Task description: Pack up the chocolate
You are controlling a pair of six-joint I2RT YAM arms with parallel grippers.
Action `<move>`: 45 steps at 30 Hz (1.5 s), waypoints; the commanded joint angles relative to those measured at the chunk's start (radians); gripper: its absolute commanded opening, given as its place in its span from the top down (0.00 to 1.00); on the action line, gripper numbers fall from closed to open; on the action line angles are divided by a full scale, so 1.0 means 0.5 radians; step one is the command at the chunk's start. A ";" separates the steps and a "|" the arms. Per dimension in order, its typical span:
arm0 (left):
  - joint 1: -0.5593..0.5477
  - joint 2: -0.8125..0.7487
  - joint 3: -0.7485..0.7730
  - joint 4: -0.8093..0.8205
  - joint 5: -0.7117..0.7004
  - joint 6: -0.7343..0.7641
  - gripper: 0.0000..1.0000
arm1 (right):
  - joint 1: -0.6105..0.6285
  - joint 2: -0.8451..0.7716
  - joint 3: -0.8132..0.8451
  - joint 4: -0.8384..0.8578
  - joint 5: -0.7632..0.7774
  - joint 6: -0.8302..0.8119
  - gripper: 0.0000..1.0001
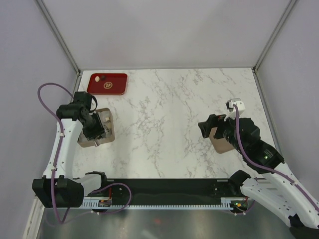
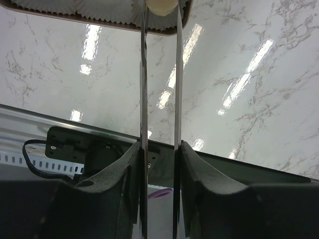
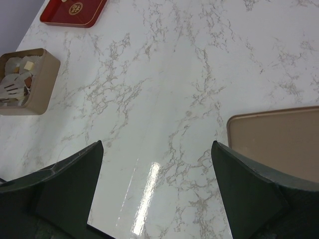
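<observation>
Left wrist view: left jaws pinch a cream chocolate (image 2: 162, 5), box (image 3: 42, 93) beneath them; placing seems underway. Next: lower, release. Right jaws spread.

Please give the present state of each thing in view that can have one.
Tan rectangular box with white paper cups: open, partly filled.
Left gripper: shut on a cream-white chocolate piece, above the box.
Right gripper: open, empty.
Flat tan box lid: off the box, lying flat.
Red rectangular tray: carries small chocolate pieces.
</observation>
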 commanded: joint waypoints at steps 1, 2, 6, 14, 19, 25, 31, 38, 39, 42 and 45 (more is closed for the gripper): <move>-0.004 0.003 0.029 0.020 0.036 -0.064 0.62 | 0.007 -0.030 0.036 0.006 0.038 -0.027 0.02; -0.004 0.013 0.023 0.023 0.036 -0.061 0.61 | 0.007 -0.036 0.036 0.003 0.042 -0.027 0.02; -0.001 0.022 0.008 0.035 0.033 -0.058 0.58 | 0.007 -0.027 0.027 0.006 0.057 -0.036 0.02; -0.004 0.037 0.032 0.023 0.024 -0.052 0.53 | 0.007 -0.014 0.024 0.006 0.063 -0.042 0.02; -0.001 0.056 0.066 -0.001 0.003 -0.043 0.52 | 0.007 -0.008 0.027 0.009 0.057 -0.048 0.02; -0.004 0.062 0.237 -0.032 -0.150 -0.037 0.51 | 0.007 0.001 0.054 0.006 0.032 -0.036 0.02; -0.001 0.154 0.663 0.084 -0.212 -0.006 0.52 | 0.007 0.041 0.107 -0.015 0.020 -0.012 0.02; -0.001 0.377 0.796 0.602 -0.249 0.116 0.52 | 0.007 0.111 0.168 -0.070 0.060 0.004 0.02; -0.001 0.423 0.805 0.661 -0.279 0.126 0.52 | 0.007 0.121 0.177 -0.077 0.090 -0.002 0.02; -0.001 0.616 0.836 0.888 -0.359 0.178 0.52 | 0.007 0.163 0.214 -0.098 0.164 -0.012 0.02; -0.001 0.825 0.882 1.057 -0.448 0.199 0.52 | 0.007 0.209 0.232 -0.095 0.201 -0.009 0.02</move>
